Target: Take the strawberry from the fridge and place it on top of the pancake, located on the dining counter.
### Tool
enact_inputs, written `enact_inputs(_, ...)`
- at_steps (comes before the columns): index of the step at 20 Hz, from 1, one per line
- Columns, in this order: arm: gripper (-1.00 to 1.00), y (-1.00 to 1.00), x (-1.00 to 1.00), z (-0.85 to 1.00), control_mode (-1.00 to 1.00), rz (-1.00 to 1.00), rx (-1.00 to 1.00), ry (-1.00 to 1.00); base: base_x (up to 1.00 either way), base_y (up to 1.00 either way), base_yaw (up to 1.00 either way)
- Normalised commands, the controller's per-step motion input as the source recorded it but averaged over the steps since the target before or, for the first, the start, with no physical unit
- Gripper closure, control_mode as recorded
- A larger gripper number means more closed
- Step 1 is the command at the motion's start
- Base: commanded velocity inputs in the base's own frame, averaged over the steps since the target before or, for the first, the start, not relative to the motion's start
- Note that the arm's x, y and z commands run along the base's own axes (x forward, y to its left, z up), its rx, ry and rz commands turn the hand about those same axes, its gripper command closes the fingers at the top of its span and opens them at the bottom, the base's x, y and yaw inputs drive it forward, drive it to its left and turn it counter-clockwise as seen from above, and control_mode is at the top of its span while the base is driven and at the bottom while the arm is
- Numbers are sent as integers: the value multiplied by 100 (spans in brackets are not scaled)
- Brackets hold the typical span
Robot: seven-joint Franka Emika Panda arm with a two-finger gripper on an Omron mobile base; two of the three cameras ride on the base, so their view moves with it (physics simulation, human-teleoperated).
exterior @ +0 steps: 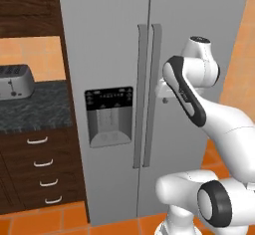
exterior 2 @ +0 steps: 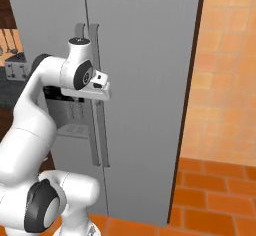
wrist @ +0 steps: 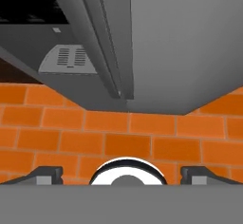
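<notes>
The fridge (exterior: 149, 79) stands shut. The hand view shows the gripper (wrist: 122, 174) spread wide, holding nothing; the left base view adds a toaster (exterior: 16, 82).

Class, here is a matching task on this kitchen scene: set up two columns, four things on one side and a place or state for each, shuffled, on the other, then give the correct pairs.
Things
1. fridge
2. toaster
3. water dispenser
4. claw

Places or states
A. on the black-speckled worktop
B. open, holding nothing
C. both doors shut
D. set into the left fridge door

Pairs: 1-C, 2-A, 3-D, 4-B
</notes>
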Motion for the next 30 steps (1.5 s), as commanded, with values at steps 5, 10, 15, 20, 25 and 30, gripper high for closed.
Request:
enact_inputs(5, -100, 0, 0, 0, 100, 0, 0, 0, 0, 46, 0)
enact_inputs(10, -100, 0, 0, 0, 100, 0, 0, 0, 0, 6, 0)
enact_inputs(15, -100, -2, 26, 0, -100, -1, -1, -10, 0, 0, 0)
enact_inputs(20, -100, -26, 43, 2, -100, -7, -4, -26, 0, 0, 0)
enact_inputs(25, -100, -18, 44, 15, -100, 0, -1, -30, 0, 0, 0)
enact_inputs(30, -100, -1, 88, 28, -100, 0, -4, -19, 0, 0, 0)
